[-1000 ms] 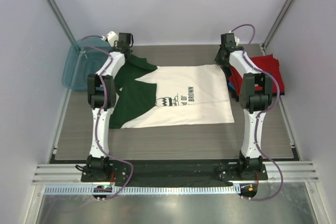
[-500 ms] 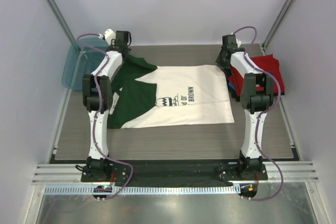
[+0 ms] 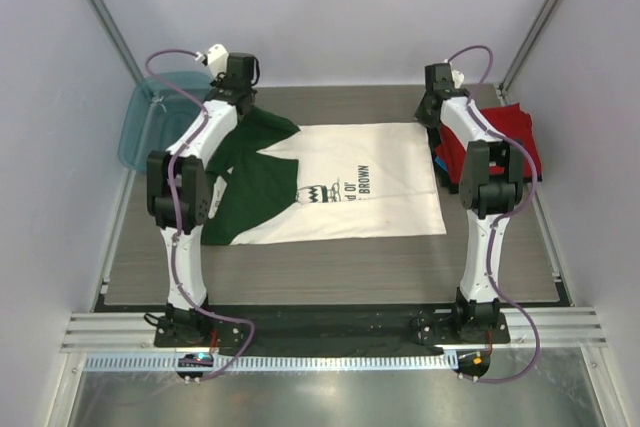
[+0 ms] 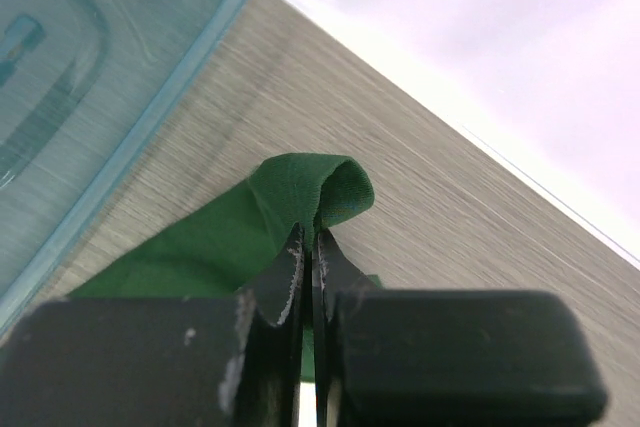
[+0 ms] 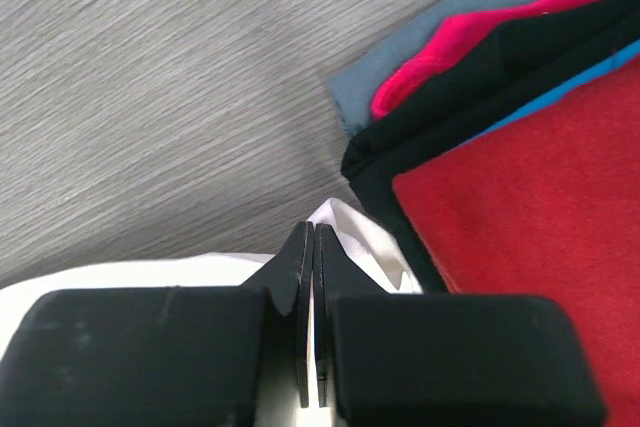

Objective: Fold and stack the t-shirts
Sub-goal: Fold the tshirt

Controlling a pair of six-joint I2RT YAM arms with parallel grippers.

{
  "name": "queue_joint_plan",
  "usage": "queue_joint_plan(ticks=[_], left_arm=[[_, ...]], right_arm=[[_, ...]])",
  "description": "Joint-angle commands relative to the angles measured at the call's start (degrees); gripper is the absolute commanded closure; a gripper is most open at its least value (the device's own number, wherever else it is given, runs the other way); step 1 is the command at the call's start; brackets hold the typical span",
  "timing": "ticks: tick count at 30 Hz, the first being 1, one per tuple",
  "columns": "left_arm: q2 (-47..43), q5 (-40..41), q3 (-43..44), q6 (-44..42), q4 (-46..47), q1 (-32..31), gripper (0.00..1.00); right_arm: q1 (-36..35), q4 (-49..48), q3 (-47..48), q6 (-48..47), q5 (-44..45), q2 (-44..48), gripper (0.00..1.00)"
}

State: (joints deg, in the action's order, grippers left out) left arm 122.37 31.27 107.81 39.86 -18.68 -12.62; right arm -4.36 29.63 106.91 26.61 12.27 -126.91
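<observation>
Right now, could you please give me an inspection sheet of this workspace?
Surface: grey wood-grain table.
Job's things: white t-shirt spread flat, print up; folded stack, red on top, at the right.
Clutter: teal tub at far left.
Grippers: left gripper shut on green sleeve; right gripper shut on the white t-shirt's far corner.
Cables: purple cables run along both arms.
Surroundings: plain white walls.
</observation>
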Motion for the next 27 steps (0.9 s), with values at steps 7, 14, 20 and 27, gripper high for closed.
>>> queue_joint_plan(ticks=[7,14,20,27], left_arm=[[-9.42,11.09,-5.5,-8.12,3.91,-5.13,1.0],[-14.69,12.41,-11.39,-9.27,3.3,-7.15,1.0],[-20.67,14.61,-16.92,-9.53,2.68,-8.99,1.0],[-27.52,16.19,-22.2,-9.8,0.93,-10.75,1.0]], right_arm=[[0.05,0.52,-0.74,-1.03,3.46,5.09,0.99],[-0.03,0.43,-3.99,-1.04,3.99,8.43,0.99],[0.05,-0.18,-7.5,-1.03,3.9,11.42,0.99],[0.05,-1.32,-11.81,-0.68,3.72,15.46,0.99]])
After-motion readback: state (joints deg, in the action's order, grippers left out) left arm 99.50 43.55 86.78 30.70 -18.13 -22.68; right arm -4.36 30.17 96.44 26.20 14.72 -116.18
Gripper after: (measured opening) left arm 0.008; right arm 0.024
